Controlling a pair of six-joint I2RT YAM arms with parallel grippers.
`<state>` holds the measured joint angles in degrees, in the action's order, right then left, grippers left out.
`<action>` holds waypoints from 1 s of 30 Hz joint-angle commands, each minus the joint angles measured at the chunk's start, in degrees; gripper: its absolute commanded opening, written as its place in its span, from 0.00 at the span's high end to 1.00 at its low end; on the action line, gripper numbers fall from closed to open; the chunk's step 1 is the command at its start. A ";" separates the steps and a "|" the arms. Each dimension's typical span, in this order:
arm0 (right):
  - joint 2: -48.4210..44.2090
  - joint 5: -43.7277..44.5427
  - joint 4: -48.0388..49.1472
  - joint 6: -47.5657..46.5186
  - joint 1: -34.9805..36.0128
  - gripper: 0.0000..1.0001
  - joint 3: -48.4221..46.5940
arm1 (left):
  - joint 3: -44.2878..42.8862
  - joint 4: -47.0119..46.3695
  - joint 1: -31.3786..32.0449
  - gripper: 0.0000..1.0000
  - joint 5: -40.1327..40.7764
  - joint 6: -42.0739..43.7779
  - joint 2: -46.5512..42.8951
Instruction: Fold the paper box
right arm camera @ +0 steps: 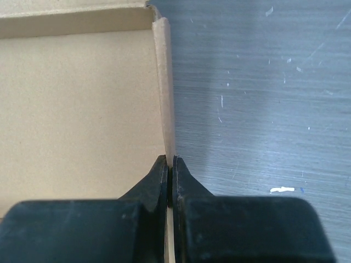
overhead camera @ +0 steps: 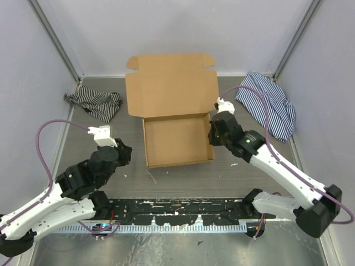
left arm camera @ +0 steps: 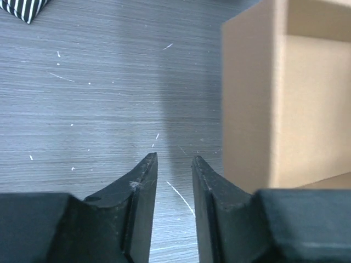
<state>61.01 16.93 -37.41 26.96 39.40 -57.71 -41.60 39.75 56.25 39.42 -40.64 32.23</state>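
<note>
The paper box (overhead camera: 176,141) is sitting mid-way across the surface (overhead camera: 183,180), lid flap open. The right hand (right arm camera: 169,163) is pinching its right wall tight. The left hand (left arm camera: 174,160) is hovering beside it, half-open and holding nothing.

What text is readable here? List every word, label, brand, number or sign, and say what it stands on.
None can be read in any view.
The box: plain brown card, no print.
The left cloth and right cloth: stripes only, no label showing.
The table: only scratches and white flecks, no marks that read as text.
</note>
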 commanded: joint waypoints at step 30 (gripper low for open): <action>28.70 -22.56 7.77 2.17 -25.91 0.00 -19.53 | -19.85 -16.39 -46.10 0.40 -40.47 4.72 53.00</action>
<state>85.36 0.78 -34.26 30.09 22.98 -74.87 -61.04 26.61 13.76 5.45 -35.18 82.11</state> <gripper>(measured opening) 0.999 0.608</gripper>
